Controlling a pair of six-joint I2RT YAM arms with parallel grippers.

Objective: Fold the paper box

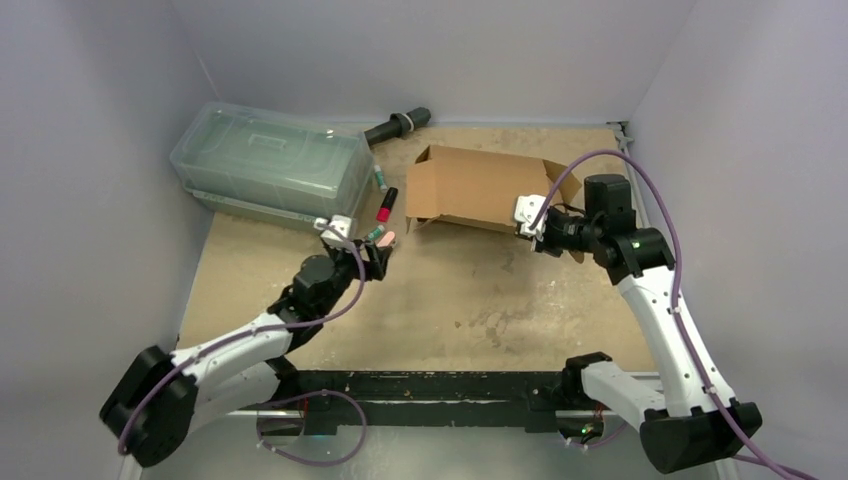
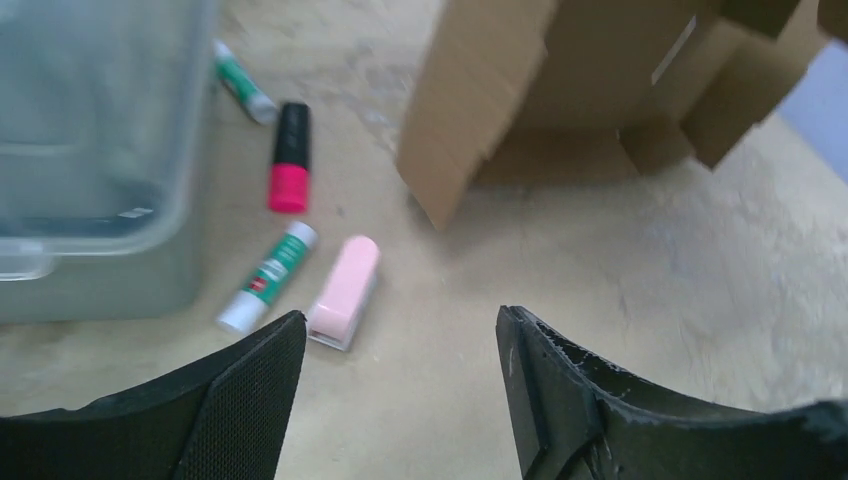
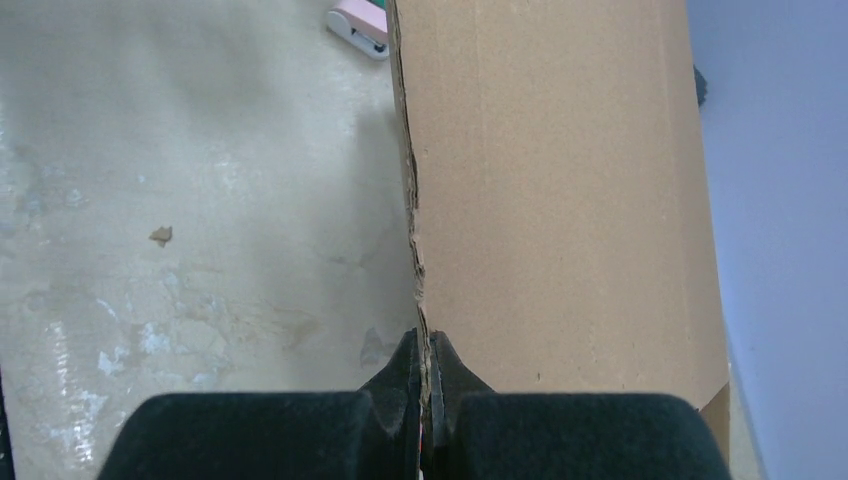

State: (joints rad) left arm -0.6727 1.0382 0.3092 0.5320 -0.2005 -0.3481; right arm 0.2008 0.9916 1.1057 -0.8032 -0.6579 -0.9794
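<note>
The brown cardboard paper box (image 1: 478,188) stands part-folded at the back middle of the table, panels raised. My right gripper (image 1: 532,222) is shut on the edge of its front panel; in the right wrist view the jaws (image 3: 426,345) pinch the cardboard edge (image 3: 540,190). My left gripper (image 1: 380,252) is open and empty, low over the table to the box's left. In the left wrist view its fingers (image 2: 400,330) frame the pink stapler, with the box (image 2: 520,90) ahead.
A clear greenish plastic lidded container (image 1: 270,165) stands at the back left. Beside it lie a pink stapler (image 2: 345,290), two glue sticks (image 2: 268,275), a red-and-black marker (image 2: 290,155) and a black tool (image 1: 398,125). Grey walls enclose the table.
</note>
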